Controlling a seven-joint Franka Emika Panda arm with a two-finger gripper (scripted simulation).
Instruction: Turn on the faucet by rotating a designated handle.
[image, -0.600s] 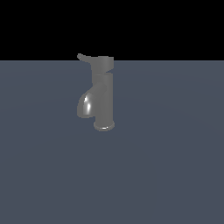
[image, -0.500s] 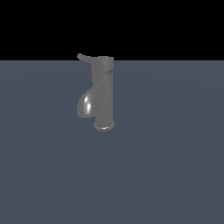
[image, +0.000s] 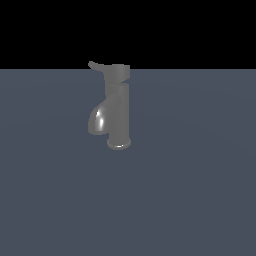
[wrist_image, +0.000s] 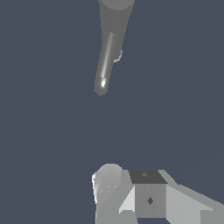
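Observation:
The faucet (image: 118, 107) is a dull grey tap standing upright on the dark grey-blue surface in the exterior view, with its glossy curved spout (image: 99, 120) bulging to that view's left. The handle (image: 97, 66) is a thin flat lever sticking out from the wider top cap toward the exterior view's left. In the wrist view the faucet (wrist_image: 105, 61) shows as a long narrow bar running out from a wider part. My gripper (wrist_image: 131, 186) shows only in the wrist view, as pale blocky parts at the picture's edge, well apart from the faucet. Its jaw gap is not readable.
The flat dark grey-blue surface (image: 190, 190) spreads all around the faucet, with a black background behind it. No other object shows in either view.

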